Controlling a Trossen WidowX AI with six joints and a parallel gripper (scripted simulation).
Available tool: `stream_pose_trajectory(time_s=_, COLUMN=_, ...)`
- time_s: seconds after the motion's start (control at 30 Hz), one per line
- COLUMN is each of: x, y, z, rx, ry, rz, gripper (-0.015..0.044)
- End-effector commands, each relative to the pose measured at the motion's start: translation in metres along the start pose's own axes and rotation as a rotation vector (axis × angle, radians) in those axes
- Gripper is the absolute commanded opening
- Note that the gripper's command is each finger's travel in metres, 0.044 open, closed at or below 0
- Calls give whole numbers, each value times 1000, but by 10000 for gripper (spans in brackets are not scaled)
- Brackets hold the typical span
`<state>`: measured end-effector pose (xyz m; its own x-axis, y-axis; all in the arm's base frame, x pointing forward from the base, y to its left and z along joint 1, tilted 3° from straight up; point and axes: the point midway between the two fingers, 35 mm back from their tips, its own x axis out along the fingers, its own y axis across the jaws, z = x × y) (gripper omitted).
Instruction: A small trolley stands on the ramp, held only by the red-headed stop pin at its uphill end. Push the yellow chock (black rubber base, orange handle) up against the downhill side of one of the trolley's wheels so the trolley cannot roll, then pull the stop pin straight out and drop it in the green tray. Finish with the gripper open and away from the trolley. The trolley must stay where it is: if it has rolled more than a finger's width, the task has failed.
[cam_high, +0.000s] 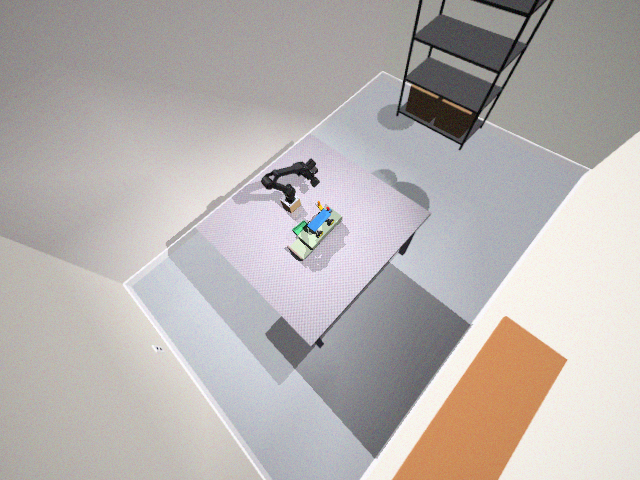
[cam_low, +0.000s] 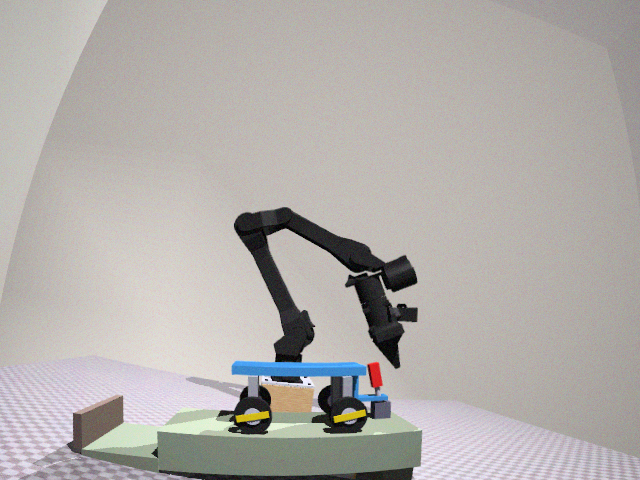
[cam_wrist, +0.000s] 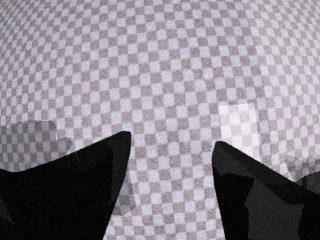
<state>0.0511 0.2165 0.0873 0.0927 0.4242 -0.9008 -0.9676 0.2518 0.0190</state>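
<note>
The blue trolley (cam_high: 320, 220) (cam_low: 299, 368) stands on the pale green ramp (cam_high: 298, 248) (cam_low: 289, 451). The red-headed stop pin (cam_high: 327, 208) (cam_low: 374, 374) is upright at its uphill end. The yellow chock (cam_high: 320, 206) with its orange handle is on the arm's side of the ramp, near the uphill end; the exterior view does not show it. The green tray (cam_high: 299, 227) is beside the ramp on the arm's side, partly hidden by the trolley. My gripper (cam_high: 315, 182) (cam_low: 397, 365) (cam_wrist: 172, 145) points down, partly open and empty, behind the chock and away from the trolley.
The arm's wooden base block (cam_high: 292, 206) (cam_low: 291, 397) stands behind the trolley and near the tray. A brown end board (cam_low: 98, 422) stands at the ramp's low end. The wrist view shows checkered table cloth (cam_wrist: 170, 65) and shadows. A shelf rack (cam_high: 454, 74) stands far off.
</note>
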Motion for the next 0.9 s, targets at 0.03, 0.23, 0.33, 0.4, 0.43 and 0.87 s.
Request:
stream_pose_trajectory(time_s=0.03, x=2, y=-28, z=-3, rx=4, ry=83, rz=-58, gripper=190)
stream_pose_trajectory(time_s=0.23, x=1, y=-61, z=-10, rx=17, ry=184, rz=-102, gripper=190)
stream_pose_trajectory(time_s=0.33, x=0, y=-77, z=-15, rx=25, ry=236, rz=-114, gripper=190)
stream_pose_trajectory(time_s=0.4, x=-1, y=-88, z=-19, rx=32, ry=271, rz=-119, gripper=190)
stream_pose_trajectory(time_s=0.43, x=-2, y=-93, z=-22, rx=35, ry=288, rz=-120, gripper=190)
stream_pose_trajectory(time_s=0.87, x=-12, y=-138, z=-48, rx=74, ry=444, rz=-96, gripper=190)
